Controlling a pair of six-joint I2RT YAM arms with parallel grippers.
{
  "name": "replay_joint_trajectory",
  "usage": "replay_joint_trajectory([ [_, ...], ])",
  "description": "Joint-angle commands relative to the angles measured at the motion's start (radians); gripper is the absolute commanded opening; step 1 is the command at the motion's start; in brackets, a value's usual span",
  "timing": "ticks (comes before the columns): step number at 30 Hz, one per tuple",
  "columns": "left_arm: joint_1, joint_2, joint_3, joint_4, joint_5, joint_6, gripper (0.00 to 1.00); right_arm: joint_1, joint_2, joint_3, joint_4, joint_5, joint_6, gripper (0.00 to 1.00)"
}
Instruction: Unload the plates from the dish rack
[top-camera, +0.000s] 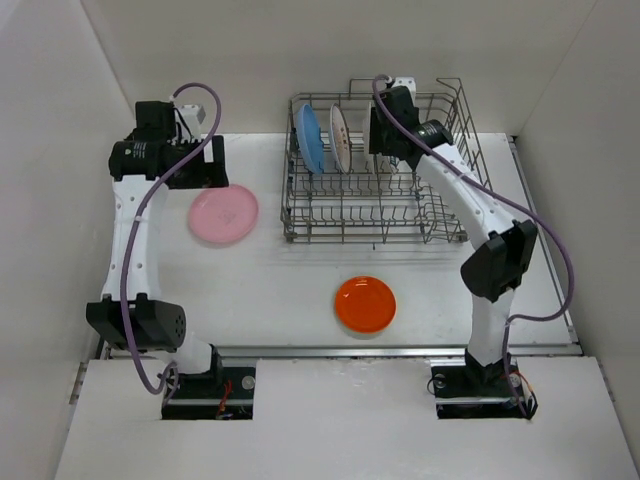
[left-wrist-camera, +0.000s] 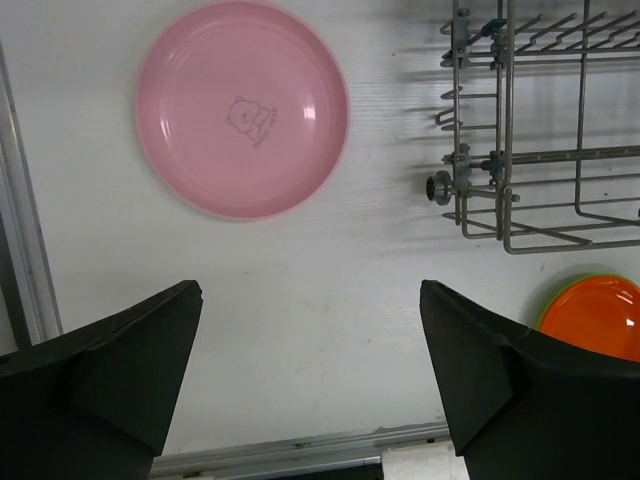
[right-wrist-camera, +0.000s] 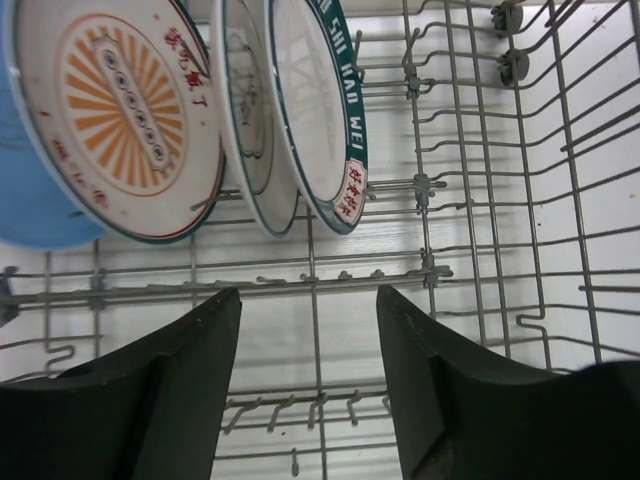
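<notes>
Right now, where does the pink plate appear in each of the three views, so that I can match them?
Top external: the pink plate lies flat on the table, left of the dish rack.
Left wrist: the pink plate is in the upper left; a corner of the rack is at the right.
Right wrist: not in it; only the inside of the rack.
Shared landmark: the dish rack.
</notes>
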Motion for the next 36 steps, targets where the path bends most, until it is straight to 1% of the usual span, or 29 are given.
replay_joint_trajectory([
  [1,0.02,-0.031,-0.022,0.013,-0.031,0.021,0.89,-0.034,0.024,0.069,0.082,-0.07,-0.045,0.61],
  [2,0.033,-0.031,-0.022,0.013,-0.047,0.021,0.89,-0.046,0.036,0.069,0.091,-0.07,-0.045,0.58],
  [4,0.046,-0.022,-0.013,0.004,-0.057,0.021,0.89,-0.076,0.058,0.069,0.106,-0.081,-0.045,0.55],
  [5,0.058,-0.022,-0.012,0.004,-0.057,0.021,0.89,-0.076,0.069,0.055,0.119,-0.091,-0.06,0.55],
  [6,0.058,-0.009,-0.002,0.004,-0.057,0.021,0.89,-0.088,0.078,0.034,0.158,-0.152,-0.1,0.55],
  [7,0.058,0.003,-0.002,0.004,-0.057,0.021,0.89,-0.099,0.078,0.019,0.181,-0.204,-0.1,0.57],
  [8,0.069,0.003,-0.002,-0.006,-0.057,0.03,0.89,-0.099,0.095,0.006,0.2,-0.257,-0.152,0.59],
  [9,0.069,0.018,-0.002,-0.006,-0.069,0.03,0.89,-0.099,0.109,-0.005,0.214,-0.274,-0.162,0.59],
  [12,0.069,0.044,0.008,-0.006,-0.107,0.03,0.9,-0.099,0.17,-0.014,0.225,-0.208,-0.162,0.59],
  [15,0.078,0.067,0.018,-0.006,-0.107,0.039,0.9,-0.099,0.231,0.006,0.251,-0.222,-0.189,0.59],
  [18,0.119,0.077,0.029,-0.006,-0.063,0.03,0.9,-0.108,0.297,0.073,0.261,-0.182,-0.189,0.59],
  [22,0.165,0.077,0.029,-0.006,-0.063,0.03,0.9,-0.108,0.317,0.129,0.284,-0.148,-0.189,0.58],
  [26,0.175,0.077,0.02,-0.015,-0.072,0.03,0.9,-0.117,0.279,0.097,0.284,-0.174,-0.214,0.58],
  [28,0.175,0.086,0.02,-0.015,-0.072,0.03,0.9,-0.126,0.268,0.052,0.327,-0.202,-0.234,0.49],
  [29,0.185,0.086,0.02,-0.015,-0.063,0.03,0.9,-0.126,0.268,0.052,0.336,-0.214,-0.243,0.42],
  [30,0.185,0.086,0.02,-0.015,-0.049,0.03,0.9,-0.126,0.268,0.052,0.336,-0.214,-0.252,0.27],
  [31,0.195,0.086,0.02,-0.015,-0.049,0.03,0.9,-0.126,0.285,0.084,0.323,-0.214,-0.252,0.17],
  [33,0.195,0.086,0.02,-0.015,-0.04,0.03,0.9,-0.126,0.294,0.097,0.312,-0.197,-0.252,0.03],
  [34,0.195,0.086,0.02,-0.015,-0.04,0.03,0.9,-0.126,0.282,0.097,0.312,-0.181,-0.252,0.0],
  [36,0.195,0.086,0.02,-0.015,-0.04,0.03,0.9,-0.126,0.241,0.097,0.312,-0.148,-0.276,0.0],
])
